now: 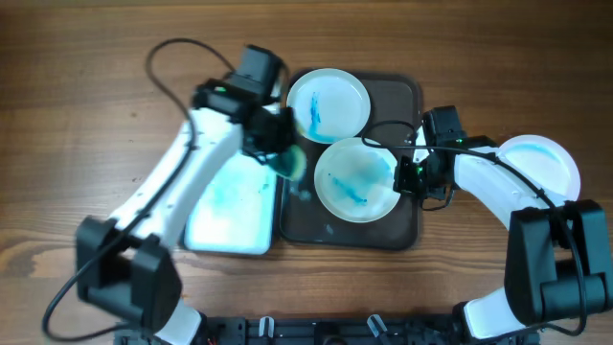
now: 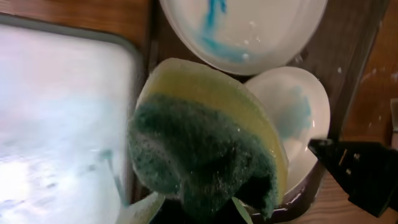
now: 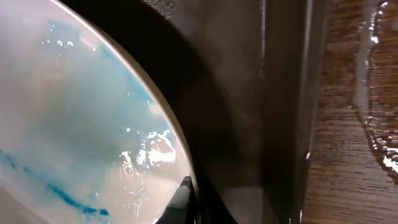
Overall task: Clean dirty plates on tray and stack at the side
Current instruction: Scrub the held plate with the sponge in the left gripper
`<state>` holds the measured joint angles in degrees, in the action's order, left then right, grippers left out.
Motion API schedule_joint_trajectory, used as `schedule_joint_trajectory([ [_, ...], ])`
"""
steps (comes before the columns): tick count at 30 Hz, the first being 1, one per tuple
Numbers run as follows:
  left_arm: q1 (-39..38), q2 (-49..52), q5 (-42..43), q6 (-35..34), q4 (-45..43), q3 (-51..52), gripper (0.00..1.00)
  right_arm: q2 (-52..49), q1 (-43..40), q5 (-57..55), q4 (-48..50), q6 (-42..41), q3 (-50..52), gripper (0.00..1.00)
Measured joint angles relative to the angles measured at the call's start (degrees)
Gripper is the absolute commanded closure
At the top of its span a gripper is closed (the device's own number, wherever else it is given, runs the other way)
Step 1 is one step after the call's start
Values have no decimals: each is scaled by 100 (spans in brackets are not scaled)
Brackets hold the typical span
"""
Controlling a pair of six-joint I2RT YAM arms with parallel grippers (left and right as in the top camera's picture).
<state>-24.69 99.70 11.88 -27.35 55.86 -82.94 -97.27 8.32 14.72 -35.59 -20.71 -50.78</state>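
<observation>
The dark brown tray holds two white plates with blue smears. The far plate lies flat. The near plate is held at its right rim by my right gripper, which is shut on it; in the right wrist view one finger lies over the rim of that plate. A third plate lies on the table at the right. My left gripper is shut on a green and yellow sponge, held over the tray's left edge beside the near plate.
A white rectangular basin with bluish water stands left of the tray. The wood table right of the tray shows a wet streak. Cables trail from both arms.
</observation>
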Motion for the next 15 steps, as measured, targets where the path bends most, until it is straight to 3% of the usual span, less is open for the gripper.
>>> schedule_joint_trajectory([
  [4,-629,767,400,-190,-778,0,96,0,7,-24,13,39,-2,96],
  [9,-1384,2175,1574,-275,-2385,0,96,0,7,-44,-4,63,-2,96],
  [13,-1639,2411,1729,-299,-2529,-61,96,11,4,-114,-79,63,-2,96],
  [15,-1639,2415,1482,-299,-2096,-201,96,11,4,-127,-87,63,-2,96],
])
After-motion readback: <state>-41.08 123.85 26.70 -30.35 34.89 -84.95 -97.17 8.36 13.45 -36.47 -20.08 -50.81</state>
